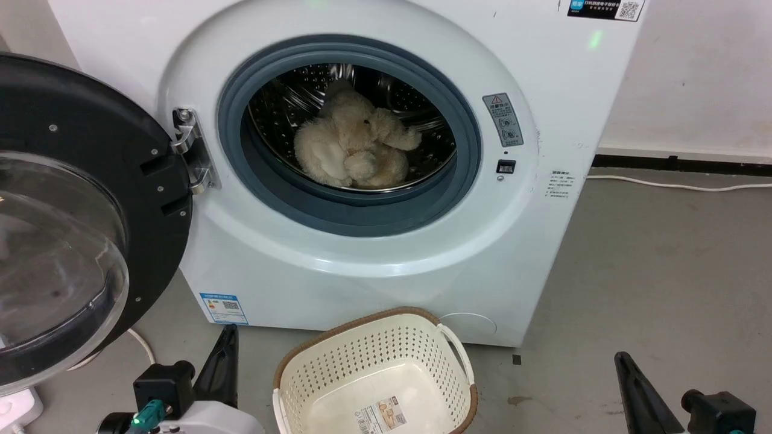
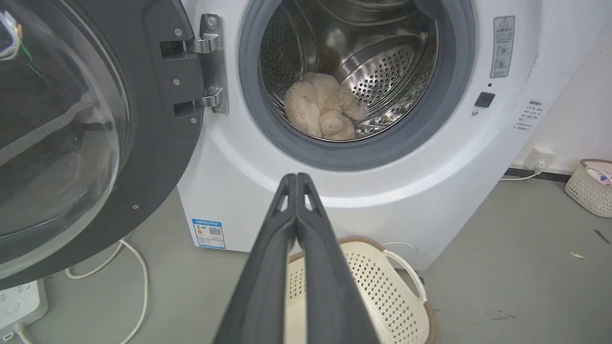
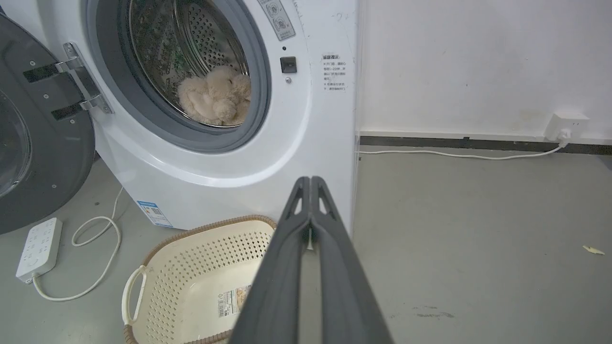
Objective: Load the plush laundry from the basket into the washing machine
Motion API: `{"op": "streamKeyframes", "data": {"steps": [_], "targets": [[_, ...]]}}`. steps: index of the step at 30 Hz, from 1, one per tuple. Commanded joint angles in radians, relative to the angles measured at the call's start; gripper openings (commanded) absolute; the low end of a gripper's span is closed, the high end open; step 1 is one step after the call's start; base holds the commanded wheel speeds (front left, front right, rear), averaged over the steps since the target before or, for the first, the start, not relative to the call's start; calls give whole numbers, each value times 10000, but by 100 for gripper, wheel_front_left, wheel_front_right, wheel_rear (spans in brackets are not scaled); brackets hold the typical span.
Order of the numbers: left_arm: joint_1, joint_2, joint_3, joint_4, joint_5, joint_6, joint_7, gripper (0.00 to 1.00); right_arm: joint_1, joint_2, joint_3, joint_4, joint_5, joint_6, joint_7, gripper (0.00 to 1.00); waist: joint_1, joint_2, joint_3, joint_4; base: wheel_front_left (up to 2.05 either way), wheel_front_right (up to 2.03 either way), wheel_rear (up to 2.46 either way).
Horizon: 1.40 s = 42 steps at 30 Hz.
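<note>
The cream plush bear [image 1: 353,144] lies curled inside the steel drum of the white washing machine [image 1: 362,265], past the grey gasket; the bear [image 2: 322,112] [image 3: 215,98] also appears in both wrist views. The round glass door [image 1: 66,223] hangs wide open to the left. On the floor in front stands the cream perforated basket [image 1: 374,361], holding nothing but its label sticker. My left gripper [image 1: 226,337] is shut at the lower left, left of the basket. My right gripper [image 1: 621,361] is shut at the lower right, fingertips pressed together and holding nothing.
A white power strip [image 3: 38,248] and looping cable [image 3: 95,248] lie on the grey floor under the open door. Another cable [image 3: 454,154] runs along the wall to a socket [image 3: 566,125]. A second small basket [image 2: 590,186] sits far right by the wall.
</note>
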<state>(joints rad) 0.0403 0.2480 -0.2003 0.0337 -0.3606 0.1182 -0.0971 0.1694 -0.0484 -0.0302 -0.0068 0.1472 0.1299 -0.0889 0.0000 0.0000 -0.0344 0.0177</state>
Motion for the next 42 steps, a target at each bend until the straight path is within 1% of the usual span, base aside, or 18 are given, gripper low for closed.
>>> {"op": "streamKeyframes", "data": {"steps": [1, 42], "targets": [[-109, -81, 108, -64, 158, -80, 25, 0, -208, -6, 9, 20, -99, 3, 49, 0, 0, -1, 6, -3, 0, 0, 0], [-252, -1007, 1033, -197, 1841, -618, 487, 0, -933, -12, 152, 43, -769, 5, 459, 0, 0, -1, 171, -88, 0, 0, 0]]}}
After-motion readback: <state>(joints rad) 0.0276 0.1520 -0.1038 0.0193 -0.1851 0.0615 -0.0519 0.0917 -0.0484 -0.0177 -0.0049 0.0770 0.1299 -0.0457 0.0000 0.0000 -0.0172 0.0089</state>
